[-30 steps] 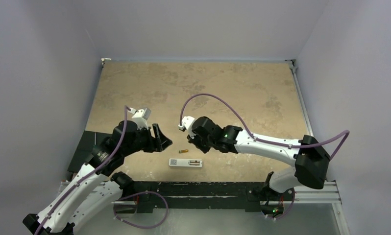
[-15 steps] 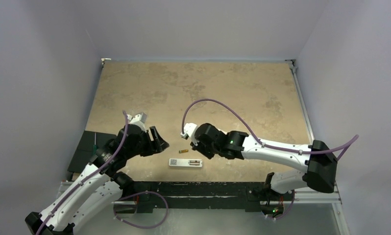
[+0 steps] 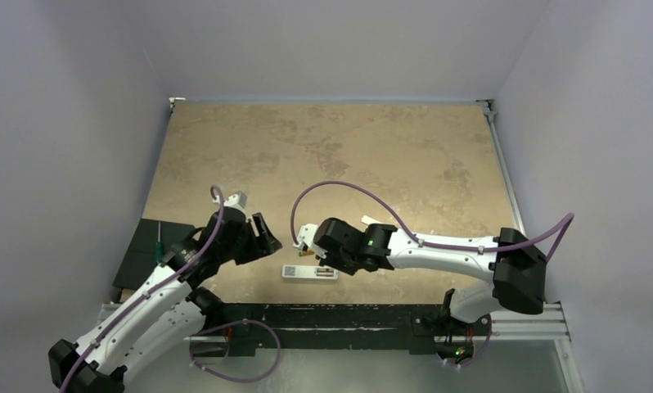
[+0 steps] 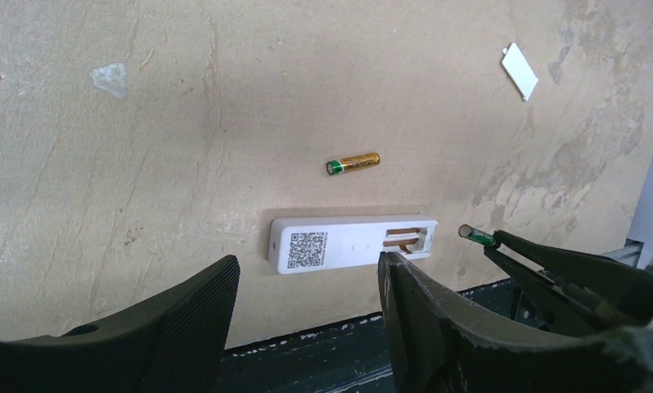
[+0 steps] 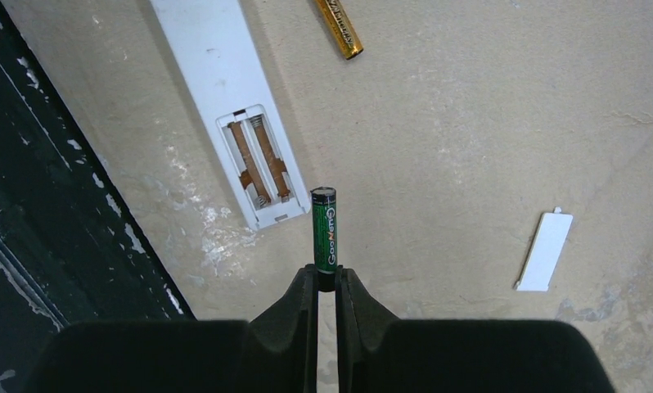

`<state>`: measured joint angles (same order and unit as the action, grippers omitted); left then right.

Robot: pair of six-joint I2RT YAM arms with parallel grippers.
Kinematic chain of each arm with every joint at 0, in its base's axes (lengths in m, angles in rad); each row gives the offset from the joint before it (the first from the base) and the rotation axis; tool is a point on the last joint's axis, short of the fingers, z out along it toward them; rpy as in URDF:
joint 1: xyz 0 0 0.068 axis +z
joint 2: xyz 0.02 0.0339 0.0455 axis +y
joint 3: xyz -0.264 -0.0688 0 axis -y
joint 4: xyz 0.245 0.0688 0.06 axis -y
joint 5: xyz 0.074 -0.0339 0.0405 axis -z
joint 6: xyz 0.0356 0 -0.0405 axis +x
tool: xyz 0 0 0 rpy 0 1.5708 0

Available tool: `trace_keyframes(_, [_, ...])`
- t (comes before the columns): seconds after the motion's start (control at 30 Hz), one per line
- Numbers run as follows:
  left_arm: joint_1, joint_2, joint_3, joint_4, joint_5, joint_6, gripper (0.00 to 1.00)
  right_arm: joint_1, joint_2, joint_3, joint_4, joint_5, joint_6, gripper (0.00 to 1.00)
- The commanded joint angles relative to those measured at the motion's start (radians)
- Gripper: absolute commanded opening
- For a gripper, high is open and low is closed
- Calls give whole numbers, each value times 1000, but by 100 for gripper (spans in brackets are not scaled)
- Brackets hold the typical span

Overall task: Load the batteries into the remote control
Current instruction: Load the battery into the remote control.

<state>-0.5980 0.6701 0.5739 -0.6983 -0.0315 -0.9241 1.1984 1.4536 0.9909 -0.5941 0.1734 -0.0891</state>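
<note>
From above, my right claw [image 3: 325, 262] hangs just over the remote [image 3: 310, 272], which lies back-up near the counter's [image 3: 348, 147] front edge. My left claw [image 3: 270, 237] hangs released, to its left.

Left wrist: the gold battery [image 4: 353, 164] lies loose just beyond the remote.

Right wrist: I'm clenched on one end of the green battery [image 5: 324, 225], just beside the open recess [image 5: 258, 168]. I should bring it level, match its ends to the springs, then press it into a slot.

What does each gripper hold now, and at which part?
The right gripper pinches the green battery at one end. The left gripper is open, empty.
</note>
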Motion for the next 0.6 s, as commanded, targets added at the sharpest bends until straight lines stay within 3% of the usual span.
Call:
trace_keyframes(0.0, [-2, 55, -9, 58, 17, -8, 62, 10, -12, 51, -45, 0, -29, 0])
trace_keyframes(0.57, [-2, 212, -60, 151, 130, -2, 60, 12, 54, 165, -124, -68, -44, 0])
